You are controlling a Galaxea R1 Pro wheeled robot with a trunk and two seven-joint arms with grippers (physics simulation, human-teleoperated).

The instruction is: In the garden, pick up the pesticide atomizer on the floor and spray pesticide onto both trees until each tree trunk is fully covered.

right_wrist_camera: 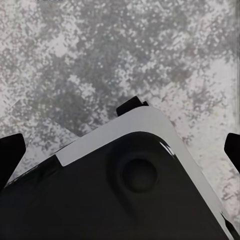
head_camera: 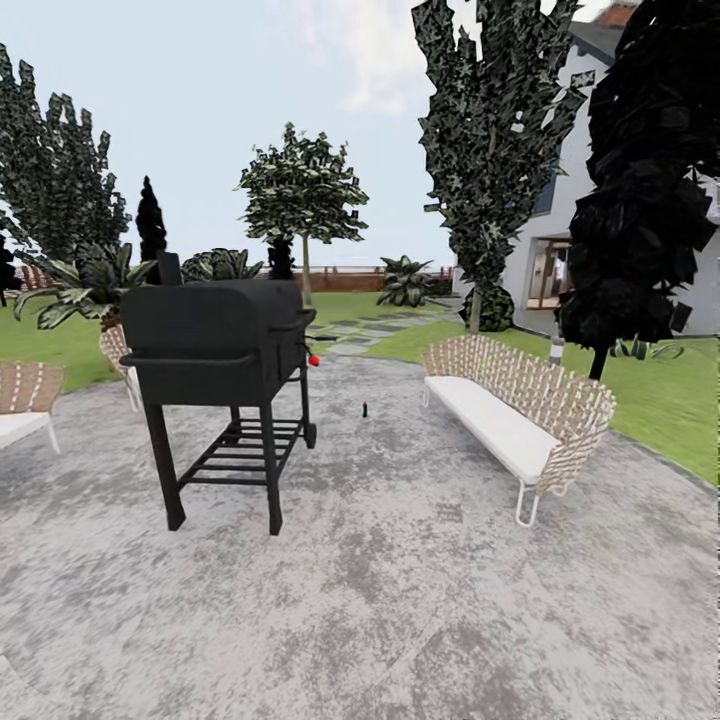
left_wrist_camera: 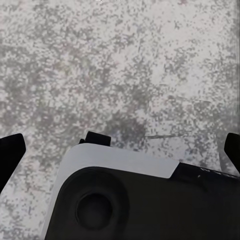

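Two wrist views show paving (left_wrist_camera: 125, 65); head view, atomizer (head_camera: 365, 408).

grill (head_camera: 215, 345) left | bottle (head_camera: 365, 408) between | sofa (head_camera: 515, 420) right

The paving (head_camera: 400, 600) is mottled grey, light and dark blotches mixed. The grill (head_camera: 215, 345) is matt black with a small red knob (head_camera: 314, 360). The sofa (head_camera: 515, 415) has a beige woven lattice back, a white cushion and white legs. The lawn (head_camera: 670, 390) is bright green. A tiny dark bottle (head_camera: 365, 408) stands on the grey. The trees (head_camera: 305, 190) carry dark green leaves flecked pale; their trunks (head_camera: 306, 275) are grey-brown. The house wall (head_camera: 585, 200) is pale grey, the fence (head_camera: 350, 281) reddish brown, the sky (head_camera: 200, 80) pale blue with white cloud.
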